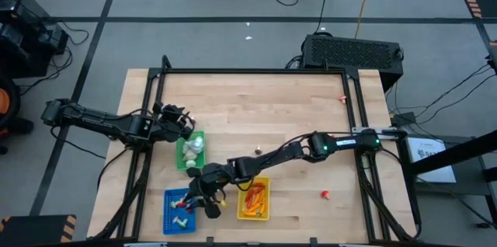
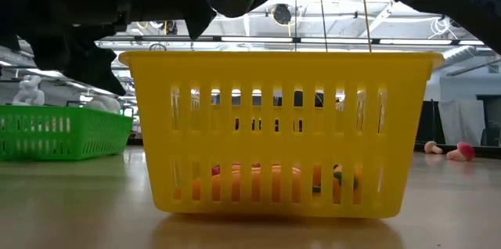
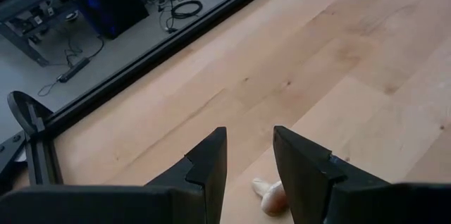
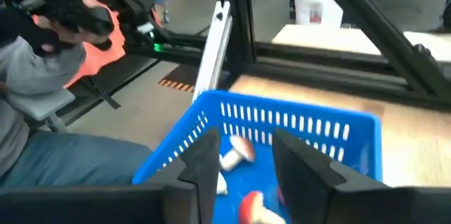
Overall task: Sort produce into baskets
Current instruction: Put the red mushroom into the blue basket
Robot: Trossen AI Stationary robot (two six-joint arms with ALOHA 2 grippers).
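The right claw (image 1: 203, 198) is hanging over the blue slotted plastic basket (image 1: 174, 213), its fingers parted with nothing between them; small red-and-white toy mushroom pieces (image 4: 237, 151) are lying inside it. The left claw (image 1: 185, 120) is waiting by the green plastic basket (image 1: 189, 162), partly open and empty. The yellow plastic basket (image 2: 279, 130) is holding orange toy carrots (image 1: 254, 197) on the wooden worktop (image 1: 295, 115).

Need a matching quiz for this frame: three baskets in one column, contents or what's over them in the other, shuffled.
Column 1:
1. green basket
2. blue basket
3. yellow basket

Column 2:
A. orange and red pieces inside
B. right end effector beside it, mushroom-like red-and-white pieces inside
C. white pieces inside, left end effector at its far edge

Pairs: 1-C, 2-B, 3-A
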